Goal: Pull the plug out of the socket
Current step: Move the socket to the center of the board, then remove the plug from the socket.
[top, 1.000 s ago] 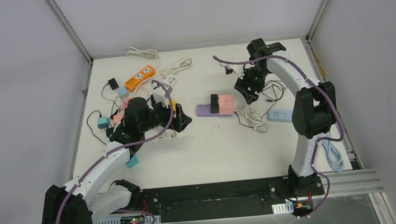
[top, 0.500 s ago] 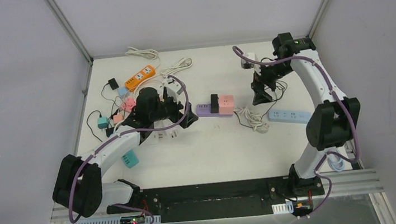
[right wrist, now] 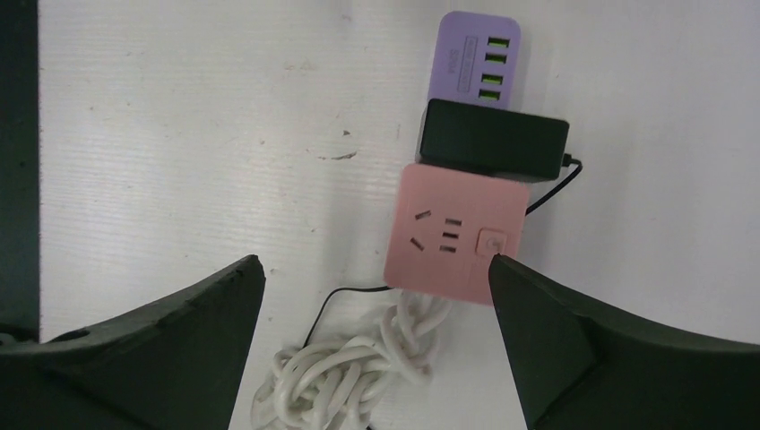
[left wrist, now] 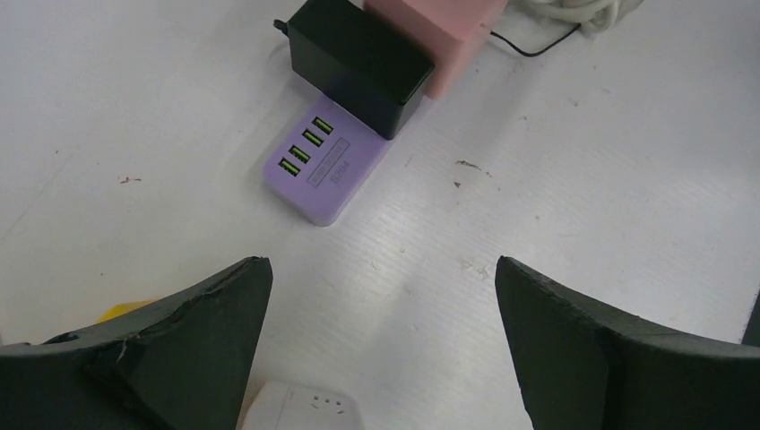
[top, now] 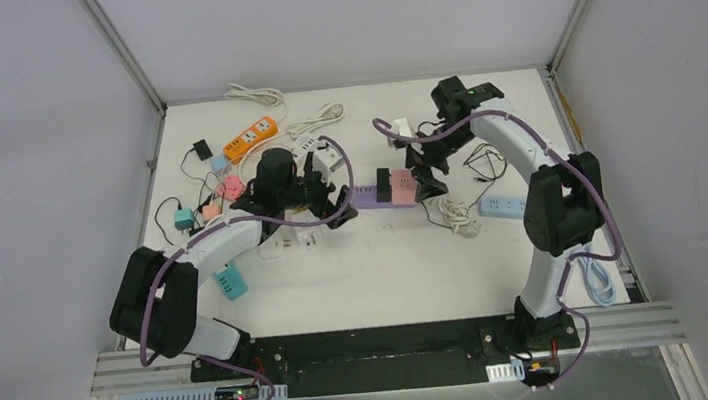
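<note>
The black plug point(top: 384, 184) stands on the purple socket strip point(top: 364, 196) near the middle of the table point(top: 388, 267), with a pink cube socket point(top: 405, 185) touching it at 3 o'clock. The plug's pins and the strip's face under it are hidden, so how deep it sits cannot be told. In the left wrist view the pink cube is cut off by the top edge, a white block point(left wrist: 300, 408) by the bottom edge, and a yellow thing point(left wrist: 121, 312) is mostly hidden behind one finger. From above, the right fingers point(top: 426, 187) cover the cube's far side.

The left arm reaches flat across the table from 8 o'clock, its left fingers point(left wrist: 179, 340) spread wide and holding nothing, short of the strip's end at 9 o'clock. The right arm arches over from 3 o'clock and points down; its fingers hang wide apart above the cube and a coiled white cord point(right wrist: 358, 367), gripping nothing.
</note>
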### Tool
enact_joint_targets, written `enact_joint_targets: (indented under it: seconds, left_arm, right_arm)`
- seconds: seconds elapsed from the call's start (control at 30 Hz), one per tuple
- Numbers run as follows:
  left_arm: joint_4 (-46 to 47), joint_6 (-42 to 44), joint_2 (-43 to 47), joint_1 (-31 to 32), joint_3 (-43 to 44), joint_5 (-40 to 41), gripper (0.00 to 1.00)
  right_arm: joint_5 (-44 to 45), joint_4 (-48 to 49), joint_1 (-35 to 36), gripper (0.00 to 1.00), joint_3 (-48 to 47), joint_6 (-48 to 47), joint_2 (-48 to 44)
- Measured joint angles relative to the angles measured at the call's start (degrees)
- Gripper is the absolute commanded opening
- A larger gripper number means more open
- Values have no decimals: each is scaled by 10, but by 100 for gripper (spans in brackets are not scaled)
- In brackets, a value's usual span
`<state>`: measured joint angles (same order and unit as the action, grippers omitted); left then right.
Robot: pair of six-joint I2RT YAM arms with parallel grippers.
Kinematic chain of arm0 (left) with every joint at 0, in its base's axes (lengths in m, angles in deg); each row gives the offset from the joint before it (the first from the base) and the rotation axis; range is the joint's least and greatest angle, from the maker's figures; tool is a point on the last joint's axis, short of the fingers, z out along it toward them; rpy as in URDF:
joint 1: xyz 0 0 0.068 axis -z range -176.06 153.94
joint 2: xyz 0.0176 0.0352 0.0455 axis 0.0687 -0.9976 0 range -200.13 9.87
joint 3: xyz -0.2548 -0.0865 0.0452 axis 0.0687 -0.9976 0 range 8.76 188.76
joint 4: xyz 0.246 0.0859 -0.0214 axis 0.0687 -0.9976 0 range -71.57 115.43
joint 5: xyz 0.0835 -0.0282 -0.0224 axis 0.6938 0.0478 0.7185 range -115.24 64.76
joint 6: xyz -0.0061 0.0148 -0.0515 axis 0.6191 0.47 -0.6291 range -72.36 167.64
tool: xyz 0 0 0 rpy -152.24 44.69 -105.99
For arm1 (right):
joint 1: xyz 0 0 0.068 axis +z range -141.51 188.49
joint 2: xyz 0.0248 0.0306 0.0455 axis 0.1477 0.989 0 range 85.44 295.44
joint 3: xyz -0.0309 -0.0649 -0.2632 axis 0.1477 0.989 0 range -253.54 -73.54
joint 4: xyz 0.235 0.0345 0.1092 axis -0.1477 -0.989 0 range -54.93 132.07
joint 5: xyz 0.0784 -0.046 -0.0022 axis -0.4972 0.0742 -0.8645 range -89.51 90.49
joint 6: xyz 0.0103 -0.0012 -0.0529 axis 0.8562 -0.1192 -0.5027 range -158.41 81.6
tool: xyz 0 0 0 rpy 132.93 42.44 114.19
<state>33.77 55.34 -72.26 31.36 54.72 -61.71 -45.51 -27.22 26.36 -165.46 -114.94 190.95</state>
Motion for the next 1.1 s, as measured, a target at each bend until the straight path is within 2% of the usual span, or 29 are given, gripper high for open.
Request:
enact_joint_targets:
  seconds: [0.2,0.5,0.7,0.8,0.87,1.0,1.1]
  left_arm:
    - [35,40,-9,0,-38,-16,99]
    - [-7,122,18,0,-43,-16,99]
    - [-15,135,30,0,-56,-17,99]
    - [-3,124,30,-1,-60,-20,99]
    - [21,105,27,-1,-65,-23,99]
    - [59,38,13,-2,-66,-24,99]
    - [84,-24,3,-4,-66,-24,99]
  right_arm:
    - [56,87,50,100,-7,74,13]
    - [158,174,96,99,2,153,53]
    - [194,185,102,90,14,160,61]
    - [204,185,101,78,23,156,64]
    - [206,185,101,64,30,152,65]
    - [207,186,101,27,38,146,65]
    - [202,187,98,11,40,144,64]
